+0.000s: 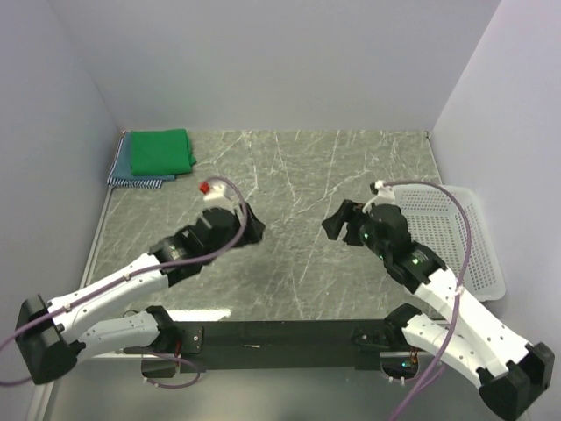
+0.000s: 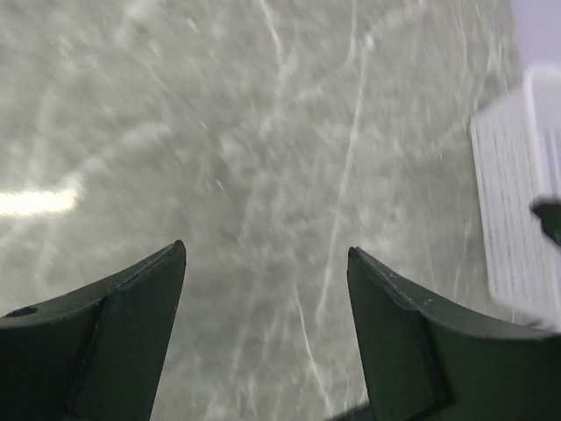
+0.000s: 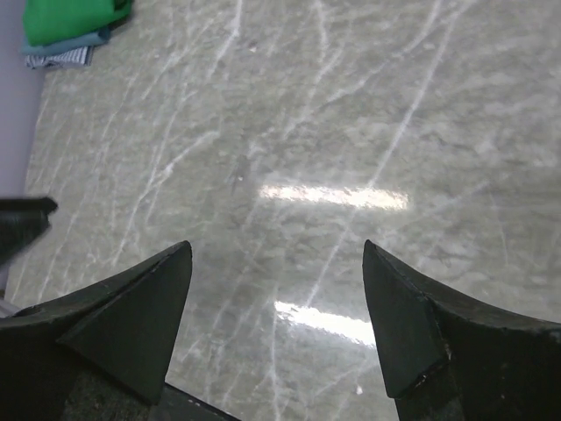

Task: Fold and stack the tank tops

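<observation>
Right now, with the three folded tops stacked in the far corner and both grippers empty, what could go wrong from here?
1. The striped top and teal top stick out from under the green top; a brush from the left gripper might drag the layers apart.
2. The right gripper faces the left one, both open, over mid-table; moving inward together, they could collide.
3. The right arm lies beside the basket and might knock it when pulling back.

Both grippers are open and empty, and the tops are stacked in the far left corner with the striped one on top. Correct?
Not the order: the green top is uppermost and the striped top at the bottom, per the top external view. The far left corner is right, and the left gripper and right gripper are open and empty.
</observation>
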Available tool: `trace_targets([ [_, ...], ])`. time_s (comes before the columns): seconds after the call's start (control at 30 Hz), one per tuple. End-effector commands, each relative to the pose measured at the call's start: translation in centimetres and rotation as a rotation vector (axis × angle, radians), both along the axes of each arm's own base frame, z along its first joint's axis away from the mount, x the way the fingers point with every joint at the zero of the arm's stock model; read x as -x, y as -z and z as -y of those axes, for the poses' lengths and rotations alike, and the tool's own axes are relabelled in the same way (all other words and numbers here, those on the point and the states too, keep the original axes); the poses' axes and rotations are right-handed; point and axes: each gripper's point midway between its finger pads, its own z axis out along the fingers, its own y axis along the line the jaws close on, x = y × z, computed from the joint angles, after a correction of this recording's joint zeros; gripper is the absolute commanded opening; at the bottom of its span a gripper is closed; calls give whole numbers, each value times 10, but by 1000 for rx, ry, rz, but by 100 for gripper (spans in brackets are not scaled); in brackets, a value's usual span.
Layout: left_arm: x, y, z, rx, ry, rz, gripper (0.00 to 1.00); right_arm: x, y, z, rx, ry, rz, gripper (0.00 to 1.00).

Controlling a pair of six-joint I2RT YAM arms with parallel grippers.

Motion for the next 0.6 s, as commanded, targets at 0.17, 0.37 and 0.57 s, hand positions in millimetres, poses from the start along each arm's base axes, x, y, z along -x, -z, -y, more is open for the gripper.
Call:
trace_targets([
  [0.17,44,9,45,32,18,12,80,18,31,32,8,121,-15,85],
  [0.37,47,13,53,29,47,3,80,21,26,39,-4,144,23,86],
  [0.57,48,15,58,20,71,-4,79,22,16,47,-9,171,66,88],
])
